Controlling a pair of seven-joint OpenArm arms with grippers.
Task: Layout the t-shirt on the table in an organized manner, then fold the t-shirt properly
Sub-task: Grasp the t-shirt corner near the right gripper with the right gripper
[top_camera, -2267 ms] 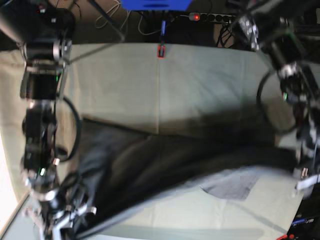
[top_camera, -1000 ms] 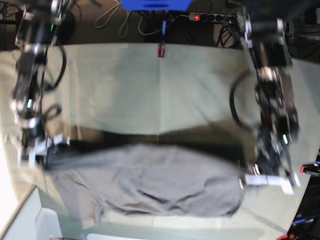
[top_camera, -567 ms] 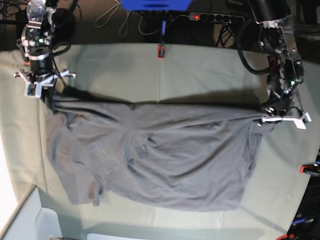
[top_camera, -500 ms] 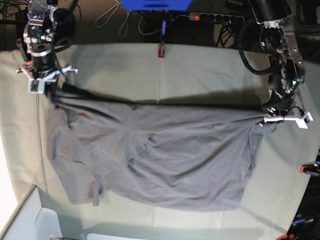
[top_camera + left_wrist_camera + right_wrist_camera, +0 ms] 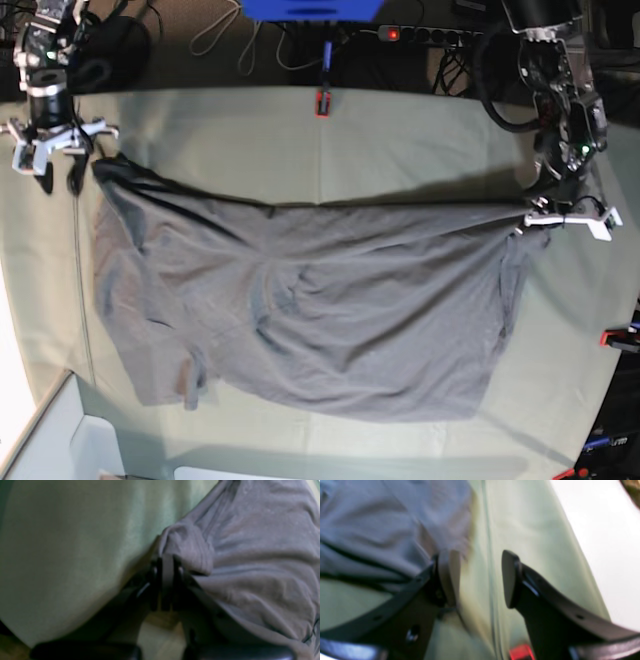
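Since half a second earlier, right gripper [image 5: 52, 167] had spread its jaws, dropping the t-shirt [image 5: 300, 310] far-left corner; left gripper [image 5: 558, 215] kept pinching the right edge, holding it stretched over the table [image 5: 400, 140].

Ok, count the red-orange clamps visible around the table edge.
3. One clamp sits mid far edge of the table; one at the base view's right edge; one at the bottom right corner. Others may be out of frame.
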